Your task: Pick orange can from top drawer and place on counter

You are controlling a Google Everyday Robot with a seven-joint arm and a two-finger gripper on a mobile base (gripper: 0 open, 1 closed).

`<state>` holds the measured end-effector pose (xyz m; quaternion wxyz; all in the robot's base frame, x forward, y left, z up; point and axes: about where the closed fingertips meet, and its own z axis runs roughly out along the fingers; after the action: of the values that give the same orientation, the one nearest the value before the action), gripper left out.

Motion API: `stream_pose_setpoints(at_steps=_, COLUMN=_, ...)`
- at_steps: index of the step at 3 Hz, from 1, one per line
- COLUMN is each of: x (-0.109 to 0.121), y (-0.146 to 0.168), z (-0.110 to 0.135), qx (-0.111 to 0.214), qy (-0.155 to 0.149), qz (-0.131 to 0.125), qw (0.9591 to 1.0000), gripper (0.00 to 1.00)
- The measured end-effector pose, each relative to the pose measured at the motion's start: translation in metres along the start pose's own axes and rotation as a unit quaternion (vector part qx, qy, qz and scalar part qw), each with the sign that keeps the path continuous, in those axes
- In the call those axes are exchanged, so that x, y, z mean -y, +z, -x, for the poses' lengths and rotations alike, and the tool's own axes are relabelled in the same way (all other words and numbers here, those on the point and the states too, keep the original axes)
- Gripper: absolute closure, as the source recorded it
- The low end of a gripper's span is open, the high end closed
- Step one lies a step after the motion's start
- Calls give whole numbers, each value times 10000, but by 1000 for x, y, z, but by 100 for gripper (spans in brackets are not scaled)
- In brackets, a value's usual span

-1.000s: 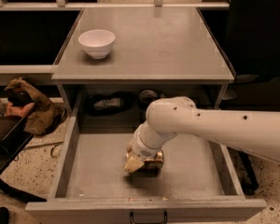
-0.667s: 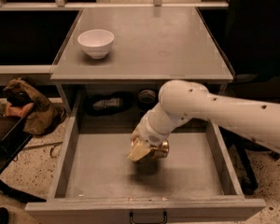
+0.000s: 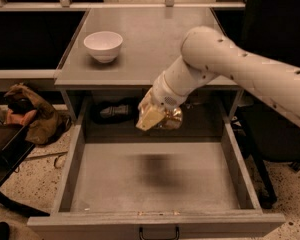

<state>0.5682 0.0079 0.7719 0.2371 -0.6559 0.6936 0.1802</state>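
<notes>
The orange can (image 3: 171, 120) is a shiny golden-brown can held in my gripper (image 3: 157, 117), well above the floor of the top drawer (image 3: 155, 184). The gripper's pale fingers (image 3: 149, 118) are shut on the can, at the end of my white arm that reaches in from the right. The drawer is pulled wide open, and its grey floor shows only the can's shadow. The grey counter (image 3: 150, 39) lies just behind and above the gripper.
A white bowl (image 3: 103, 45) stands on the counter's left part. A black object (image 3: 112, 111) lies at the back under the counter. A brown bag (image 3: 32, 115) and dark furniture (image 3: 5, 154) are on the floor at the left. A dark chair (image 3: 277, 134) is at the right.
The gripper has lifted the orange can from the drawer floor up to about the height of the counter's front edge. The arm has swung up and back.
</notes>
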Motion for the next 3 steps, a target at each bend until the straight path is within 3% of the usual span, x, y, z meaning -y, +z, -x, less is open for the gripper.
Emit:
stream_pose_setpoints(at_steps=1, x=7, y=-47, z=33, qx=123, qy=-293, qz=-482, qw=9983, gripper=100)
stream_pose_setpoints(at_steps=3, x=14, y=-49, z=36, qx=131, qy=-323, qz=-537, qw=9979, gripper=100)
